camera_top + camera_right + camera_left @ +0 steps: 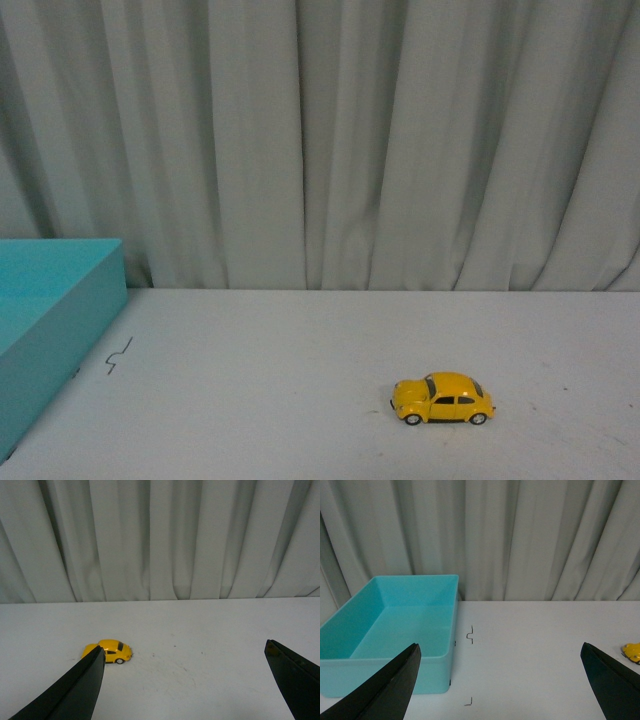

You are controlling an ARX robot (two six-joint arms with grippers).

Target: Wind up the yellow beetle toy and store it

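Right gripper: fingers spread wide, nothing held; it faces the yellow beetle toy, probably in order to take it.
Left gripper: also wide apart and empty, looking at the teal box.
Toy: on its wheels on the white table, right of middle, well apart from the box.
Box: open on top, likely the storing place.
Hidden: the front view cuts the box off; no winding part can be made out.

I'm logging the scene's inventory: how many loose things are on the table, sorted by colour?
Yellow: 1, the yellow beetle toy
Teal: 1, the open bin
Total: 2
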